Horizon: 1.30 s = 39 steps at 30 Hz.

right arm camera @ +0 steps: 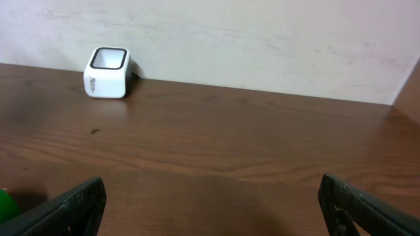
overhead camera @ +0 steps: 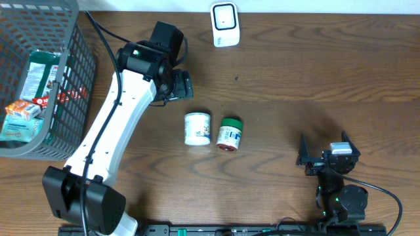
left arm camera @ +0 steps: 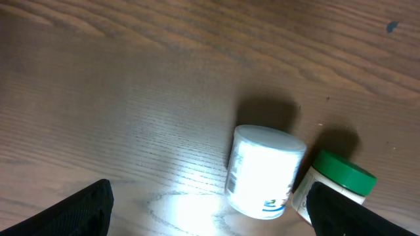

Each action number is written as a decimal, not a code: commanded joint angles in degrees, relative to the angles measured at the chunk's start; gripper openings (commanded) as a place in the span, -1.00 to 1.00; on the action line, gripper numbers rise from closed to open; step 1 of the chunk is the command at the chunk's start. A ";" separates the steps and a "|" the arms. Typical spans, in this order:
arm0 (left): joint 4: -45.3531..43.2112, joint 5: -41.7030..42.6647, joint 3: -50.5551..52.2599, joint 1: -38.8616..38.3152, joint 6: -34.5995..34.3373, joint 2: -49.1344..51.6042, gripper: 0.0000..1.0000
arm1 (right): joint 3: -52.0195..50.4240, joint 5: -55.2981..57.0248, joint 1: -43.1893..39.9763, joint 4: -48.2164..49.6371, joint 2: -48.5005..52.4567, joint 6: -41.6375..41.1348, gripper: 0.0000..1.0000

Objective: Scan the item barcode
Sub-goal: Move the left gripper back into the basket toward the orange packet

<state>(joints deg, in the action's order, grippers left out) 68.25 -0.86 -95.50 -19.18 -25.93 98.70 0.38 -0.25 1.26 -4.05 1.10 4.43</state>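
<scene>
On the bench, the white jar sits beside a green-lidded jar — neither lifted. Our left pincer hovers near, wide open; our right pincer sits open, empty. We judge grasping and presenting to the scanner remain

Label on white jar unreadable in glare; basket cropped at left

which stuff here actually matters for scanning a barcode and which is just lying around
For the job:
- white scanner
- white jar and green-lidded jar, either could be the item
- left gripper, open near the jars

Lying about:
- grey basket with snack packets
- right gripper, open, off to the side
</scene>
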 commanded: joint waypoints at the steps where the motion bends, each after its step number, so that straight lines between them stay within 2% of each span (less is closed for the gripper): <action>1: 0.68 -1.36 0.70 0.24 -0.90 0.22 0.82 | -0.07 0.13 -0.79 -0.24 -0.07 0.35 0.99; 25: 1.81 -1.36 1.60 0.24 0.46 0.20 0.83 | -0.07 0.13 -0.79 -0.24 -0.07 0.35 0.99; 29: 3.39 -3.91 -2.93 1.16 3.65 -1.99 0.82 | -0.07 0.13 -0.79 -0.24 -0.07 0.35 0.99; 33: 5.92 -8.02 -14.67 7.06 2.95 -5.73 0.83 | -0.07 0.13 -0.79 -0.24 -0.07 0.35 0.98; 39: 5.38 -8.00 -28.94 25.49 0.13 -8.17 0.83 | -0.07 0.13 -0.79 -0.24 -0.07 0.35 0.99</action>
<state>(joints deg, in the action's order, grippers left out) 73.49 -6.72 -119.22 -2.11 -24.18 92.38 0.38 -0.27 1.26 -4.05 1.10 4.43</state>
